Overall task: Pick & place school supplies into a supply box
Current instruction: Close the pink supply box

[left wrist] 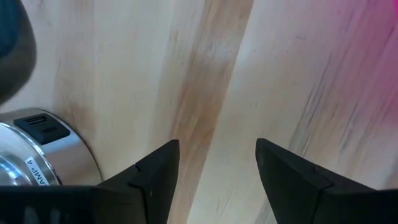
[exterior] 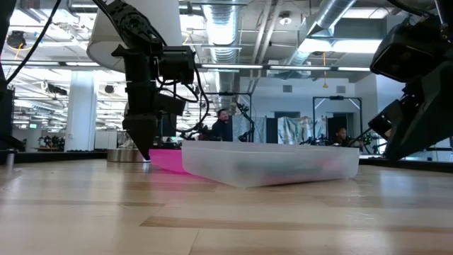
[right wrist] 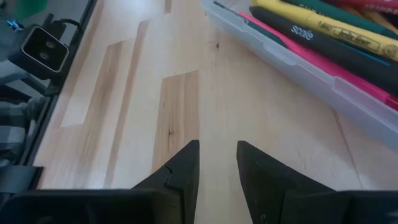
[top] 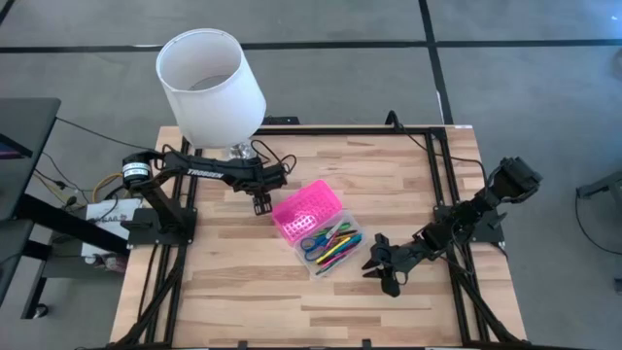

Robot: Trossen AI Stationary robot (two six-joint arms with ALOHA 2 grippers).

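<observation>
The supply box lies open at mid-table. Its pink lid [top: 304, 210] is flat on the wood, and its clear base [top: 335, 251] holds the coloured pens, pencils and blue-handled scissors [top: 316, 243]. My left gripper [top: 260, 205] points down just left of the lid, open over bare wood [left wrist: 217, 163] and low above the table [exterior: 144, 145]. My right gripper [top: 381, 275] is low beside the base's right side, open by a narrow gap [right wrist: 217, 163]. The base wall [right wrist: 292, 59] and the pens in it lie ahead of it.
A lamp with a white shade [top: 210, 76] and a metal foot [left wrist: 31, 158] stands at the far edge, close behind my left gripper. Black frame rails [top: 442, 185] run along the table's sides. Bare wood lies toward the near edge [top: 292, 311].
</observation>
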